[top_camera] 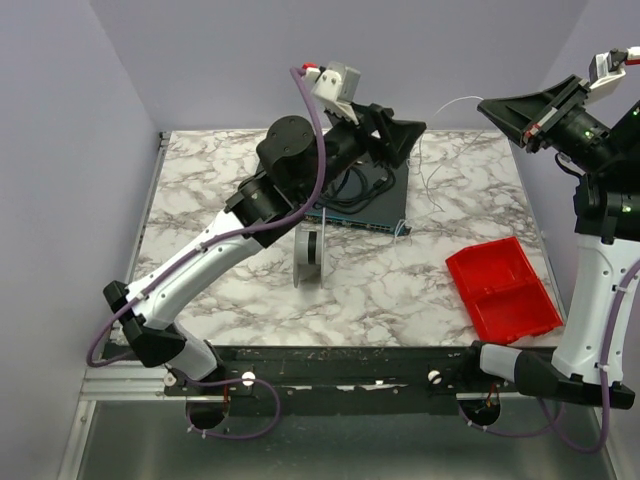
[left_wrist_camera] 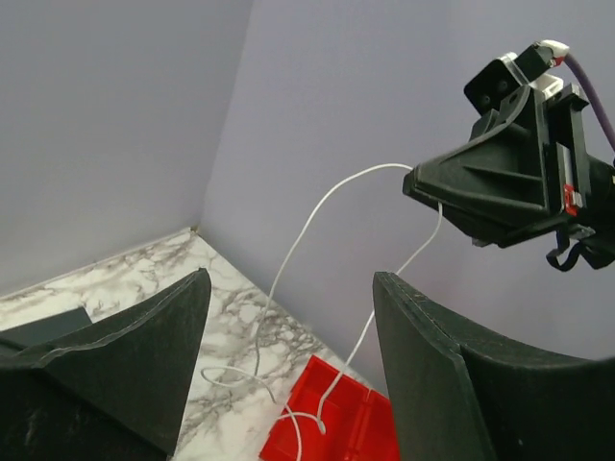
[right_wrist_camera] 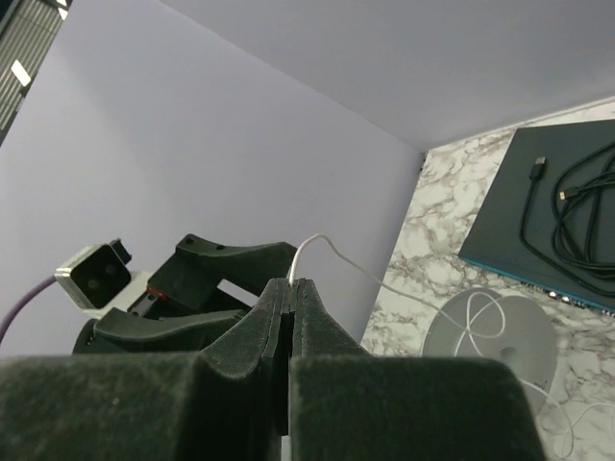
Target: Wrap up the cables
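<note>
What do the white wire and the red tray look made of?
White wire: thread-thin, smooth white, holds loose curves; likely plastic-sheathed, core unseen. Red tray: uniform bright red, raised divider; probably moulded plastic.

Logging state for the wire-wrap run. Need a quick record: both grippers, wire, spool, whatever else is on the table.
right gripper: shut on the white wire, raised at the right
left gripper: open, empty, raised over the back of the table
white wire: hangs slack from the right gripper to the table
spool: upright, mid-table, in front of the dark box
black cable: coiled on the dark box
red tray: near right, empty
</note>
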You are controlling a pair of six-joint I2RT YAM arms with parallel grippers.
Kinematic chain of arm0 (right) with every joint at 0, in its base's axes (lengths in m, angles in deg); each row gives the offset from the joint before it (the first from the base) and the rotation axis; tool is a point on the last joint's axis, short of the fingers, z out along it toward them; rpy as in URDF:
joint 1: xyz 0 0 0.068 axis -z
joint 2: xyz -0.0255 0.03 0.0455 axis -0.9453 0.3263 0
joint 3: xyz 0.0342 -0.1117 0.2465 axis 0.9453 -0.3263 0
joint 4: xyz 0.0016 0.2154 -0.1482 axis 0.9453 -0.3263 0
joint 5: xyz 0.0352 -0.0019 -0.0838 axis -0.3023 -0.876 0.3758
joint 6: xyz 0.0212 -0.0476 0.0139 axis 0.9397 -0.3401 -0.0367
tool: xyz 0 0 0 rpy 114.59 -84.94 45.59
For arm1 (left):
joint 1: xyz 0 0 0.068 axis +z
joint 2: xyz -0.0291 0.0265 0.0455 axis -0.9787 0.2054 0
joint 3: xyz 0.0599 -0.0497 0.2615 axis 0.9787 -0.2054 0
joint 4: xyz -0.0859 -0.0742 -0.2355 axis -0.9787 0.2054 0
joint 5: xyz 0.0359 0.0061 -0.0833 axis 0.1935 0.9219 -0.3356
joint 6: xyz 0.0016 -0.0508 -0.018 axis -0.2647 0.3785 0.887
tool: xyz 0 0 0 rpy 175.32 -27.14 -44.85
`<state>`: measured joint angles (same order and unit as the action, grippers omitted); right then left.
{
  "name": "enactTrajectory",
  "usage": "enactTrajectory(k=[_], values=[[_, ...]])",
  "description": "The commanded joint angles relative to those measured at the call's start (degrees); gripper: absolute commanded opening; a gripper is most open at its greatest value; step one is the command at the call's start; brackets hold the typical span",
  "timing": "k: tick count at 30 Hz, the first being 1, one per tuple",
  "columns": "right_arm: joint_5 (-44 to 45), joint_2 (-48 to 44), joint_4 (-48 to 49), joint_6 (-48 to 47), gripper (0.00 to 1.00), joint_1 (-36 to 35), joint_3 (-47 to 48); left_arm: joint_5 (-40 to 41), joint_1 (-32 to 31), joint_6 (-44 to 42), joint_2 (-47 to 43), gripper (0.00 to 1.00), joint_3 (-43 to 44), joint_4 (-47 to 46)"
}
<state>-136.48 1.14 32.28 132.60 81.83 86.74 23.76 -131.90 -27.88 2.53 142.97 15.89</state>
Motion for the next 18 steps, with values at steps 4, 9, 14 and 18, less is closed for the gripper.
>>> enactTrajectory(k=[4, 9, 14, 18], values=[[-1.5, -0.8, -2.7, -2.6, 0.01, -0.2, 0.7, -2.0, -0.7, -2.3, 8.5, 0.71, 7.3, 4.4], [-1.5, -0.3, -3.1, -2.4, 0.00, -0.3, 2.0, 0.3, -1.7, -2.8, 12.1, 0.70, 10.4, 6.0], [-1.5, -0.2, -2.9, -1.8, 0.01, -0.3, 2.8, 6.3, -2.0, -0.6, 16.7, 0.58, 14.8, 8.2], [-1.0, -0.2, -3.1, -1.8, 0.01, -0.3, 3.2, 16.5, -2.2, 3.6, 19.0, 0.48, 16.8, 11.0]])
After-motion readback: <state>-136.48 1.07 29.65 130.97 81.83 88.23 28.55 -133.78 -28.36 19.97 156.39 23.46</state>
